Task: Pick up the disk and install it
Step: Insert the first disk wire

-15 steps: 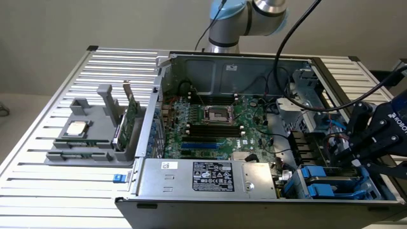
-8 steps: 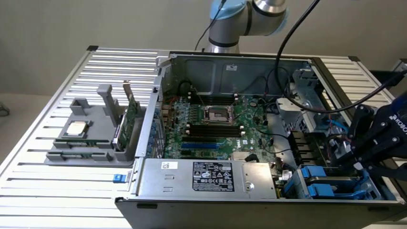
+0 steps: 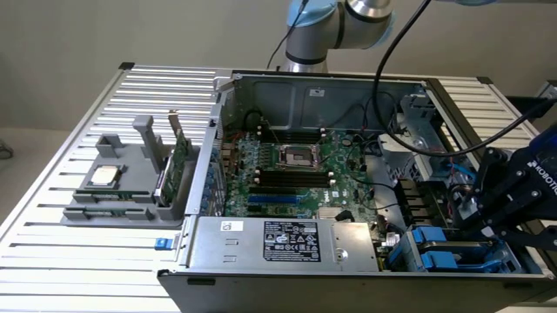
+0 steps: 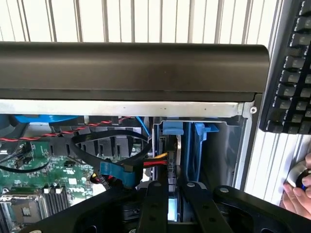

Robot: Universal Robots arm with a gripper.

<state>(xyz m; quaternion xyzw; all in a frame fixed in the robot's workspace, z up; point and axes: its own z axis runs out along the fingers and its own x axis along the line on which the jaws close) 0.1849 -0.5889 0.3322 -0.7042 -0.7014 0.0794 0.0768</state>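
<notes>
The disk (image 4: 179,154) is seen edge-on, upright in the grey sheet-metal bay (image 4: 224,150) at the near corner of the case (image 3: 304,104), on the exterior view's right. It is shown as a thin silver slab framed by smooth blue plastic rails. It is clamped between the black fingers (image 4: 156,204) of the gripper (image 4: 175,190), which are drawn close on its faces. Little room is left on either side. Black cables (image 4: 112,145) are looped near it, over the green board (image 4: 48,167).
</notes>
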